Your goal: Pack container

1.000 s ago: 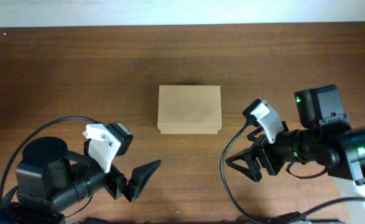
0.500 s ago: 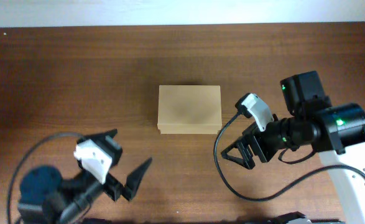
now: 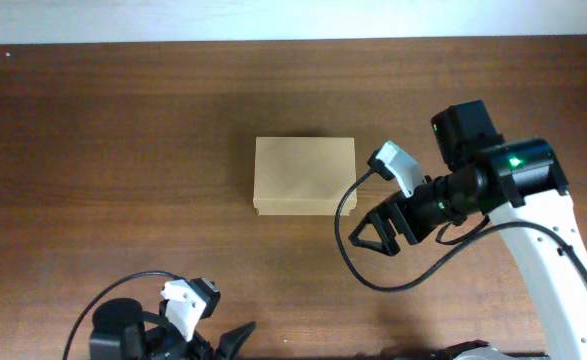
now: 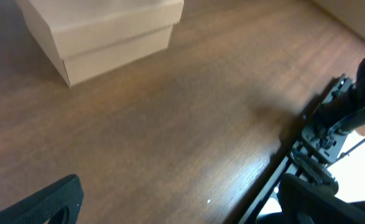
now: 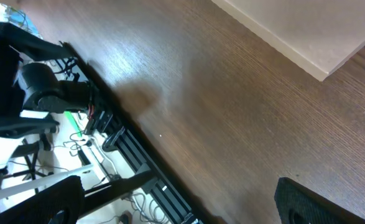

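The container (image 3: 305,176) is a plain brown cardboard box with its lid down, at the table's middle. In the left wrist view the container (image 4: 101,28) sits far off at the top left. A pale corner of the container (image 5: 300,31) shows in the right wrist view. My right gripper (image 3: 366,233) stands open with nothing in it, just right of the box's front right corner and apart from it. My left gripper (image 3: 235,342) is open and empty at the table's front edge, well short of the box. No stationery shows.
The wooden table (image 3: 123,130) runs under everything. A black rail (image 5: 132,155) lines its front edge, with cables and the left arm's base (image 5: 39,87) beyond. The right arm's cable (image 3: 358,270) loops over the table in front of the box.
My left arm has drawn back toward the table's front edge, now half out of the overhead view. My right gripper has moved left and down, closer to the box's front right corner.
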### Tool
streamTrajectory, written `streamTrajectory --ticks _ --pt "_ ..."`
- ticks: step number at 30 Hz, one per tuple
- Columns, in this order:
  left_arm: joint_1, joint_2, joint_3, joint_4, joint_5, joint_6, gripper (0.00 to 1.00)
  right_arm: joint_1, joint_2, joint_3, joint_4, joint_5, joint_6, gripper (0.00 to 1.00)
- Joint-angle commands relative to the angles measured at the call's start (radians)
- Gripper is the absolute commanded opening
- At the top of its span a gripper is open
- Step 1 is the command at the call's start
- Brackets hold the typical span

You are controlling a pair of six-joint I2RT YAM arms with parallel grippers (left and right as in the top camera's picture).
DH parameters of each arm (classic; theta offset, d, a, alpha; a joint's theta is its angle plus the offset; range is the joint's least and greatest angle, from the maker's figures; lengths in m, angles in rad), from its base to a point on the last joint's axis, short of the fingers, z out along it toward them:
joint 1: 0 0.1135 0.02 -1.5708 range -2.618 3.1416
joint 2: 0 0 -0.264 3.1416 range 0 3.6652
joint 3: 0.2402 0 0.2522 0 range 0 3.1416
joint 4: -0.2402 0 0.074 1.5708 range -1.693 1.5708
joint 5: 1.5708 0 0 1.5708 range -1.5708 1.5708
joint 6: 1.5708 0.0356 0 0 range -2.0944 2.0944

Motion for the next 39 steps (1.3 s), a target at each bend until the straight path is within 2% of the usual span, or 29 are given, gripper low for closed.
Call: streamTrajectory --ticks 1,6,23,39 --pt "0.008 -0.031 -0.054 -0.003 0.024 0.009 0.99 0.003 0.011 0.012 0.003 0.005 0.001 0.99" --pt "0.008 -0.070 -0.105 -0.003 0.025 0.009 0.99 0.003 -0.035 0.012 0.003 0.005 0.001 0.99" --pt "0.009 -0.127 -0.110 -0.003 0.024 0.009 0.99 0.003 -0.365 0.012 0.003 0.005 0.001 0.99" --pt "0.010 -0.127 -0.110 -0.002 0.024 0.009 0.99 0.003 -0.390 0.012 0.003 0.005 0.001 0.99"
